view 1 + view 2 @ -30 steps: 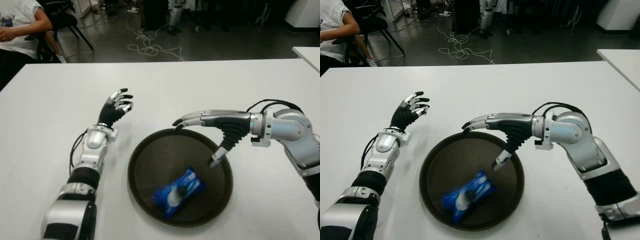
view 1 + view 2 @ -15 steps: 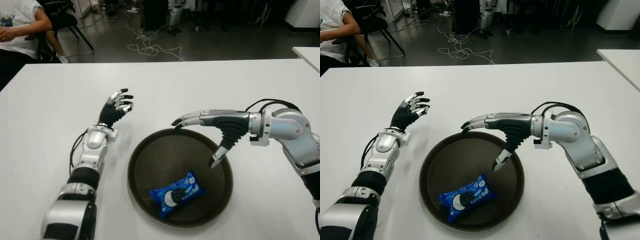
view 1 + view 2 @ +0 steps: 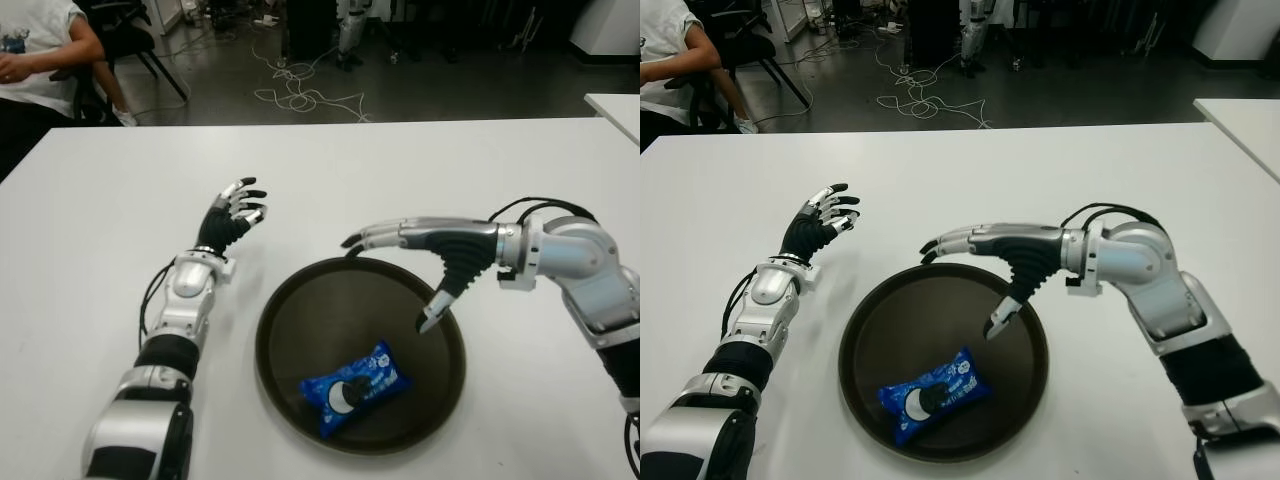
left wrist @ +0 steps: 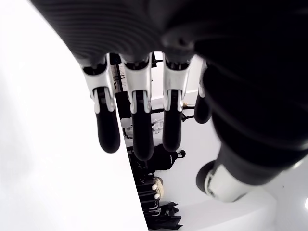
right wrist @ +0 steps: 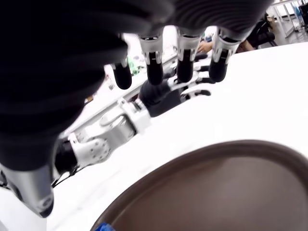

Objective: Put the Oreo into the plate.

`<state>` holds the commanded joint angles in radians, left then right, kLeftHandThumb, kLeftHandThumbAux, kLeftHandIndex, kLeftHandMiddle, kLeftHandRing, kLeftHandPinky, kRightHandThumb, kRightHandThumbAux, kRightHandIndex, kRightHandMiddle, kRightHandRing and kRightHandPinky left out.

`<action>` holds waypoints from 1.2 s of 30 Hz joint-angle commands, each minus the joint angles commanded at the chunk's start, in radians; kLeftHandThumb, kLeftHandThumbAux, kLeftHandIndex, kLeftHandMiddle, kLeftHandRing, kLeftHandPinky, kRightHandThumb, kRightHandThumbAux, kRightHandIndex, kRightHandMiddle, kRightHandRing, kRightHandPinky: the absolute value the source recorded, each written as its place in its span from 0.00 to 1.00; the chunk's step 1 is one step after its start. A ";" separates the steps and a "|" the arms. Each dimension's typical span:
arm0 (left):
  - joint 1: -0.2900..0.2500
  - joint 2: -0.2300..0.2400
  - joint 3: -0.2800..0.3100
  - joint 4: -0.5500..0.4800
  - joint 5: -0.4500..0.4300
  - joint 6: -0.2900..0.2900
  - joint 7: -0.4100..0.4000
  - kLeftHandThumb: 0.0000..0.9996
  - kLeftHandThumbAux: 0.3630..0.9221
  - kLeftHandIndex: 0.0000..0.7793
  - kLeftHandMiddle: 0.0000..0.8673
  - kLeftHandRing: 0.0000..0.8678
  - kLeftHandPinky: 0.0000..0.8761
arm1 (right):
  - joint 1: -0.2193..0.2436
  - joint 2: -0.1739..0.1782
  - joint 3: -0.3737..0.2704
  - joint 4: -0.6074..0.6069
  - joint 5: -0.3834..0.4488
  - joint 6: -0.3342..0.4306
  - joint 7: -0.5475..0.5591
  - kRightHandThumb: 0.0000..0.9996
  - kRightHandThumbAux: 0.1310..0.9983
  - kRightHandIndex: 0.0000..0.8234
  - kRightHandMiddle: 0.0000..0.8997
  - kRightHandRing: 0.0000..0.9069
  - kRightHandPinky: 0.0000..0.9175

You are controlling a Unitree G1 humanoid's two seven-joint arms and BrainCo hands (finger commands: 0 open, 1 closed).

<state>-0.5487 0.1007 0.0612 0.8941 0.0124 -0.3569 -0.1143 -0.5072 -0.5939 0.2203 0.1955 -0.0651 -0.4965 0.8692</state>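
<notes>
The blue Oreo [image 3: 355, 389] packet lay flat inside the dark round plate [image 3: 300, 330], in the near half and slightly toward the robot's left, free of both hands. Only a sliver of blue showed at the edge of the right wrist view, so the packet's printing could not be read there; from the head cameras a round cookie picture was just discernible.

The right hand [image 3: 420, 250] hung over the far-right part of the plate with its fingers extended and holding nothing, the thumb [image 3: 432, 316] pointing down toward the plate's inner surface. Whether the thumb tip touched the plate could not be settled; it probably stood a little above it. The right arm was cut off at the frame's lower right corner.

The left hand [image 3: 232, 216] showed to the left of the plate, well apart from it, fingers spread and empty. Its wrist view showed the white table and the room beyond the fingers.

The white table [image 3: 120, 190] offered bare room all round the plate. Its far edge ran across the upper scene, with floor cables [image 3: 300, 90] beyond and a seated person [image 3: 35, 50] partly cropped at the upper left.
</notes>
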 joint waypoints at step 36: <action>-0.018 0.003 -0.006 0.040 0.031 -0.040 0.042 0.33 0.70 0.23 0.33 0.32 0.34 | -0.269 0.333 -0.113 1.043 -0.189 0.045 -1.243 0.02 0.80 0.30 0.37 0.42 0.47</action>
<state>-0.5663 0.1037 0.0550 0.9345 0.0432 -0.3969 -0.0720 -0.7764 -0.2612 0.1070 1.2389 -0.2538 -0.4514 -0.3734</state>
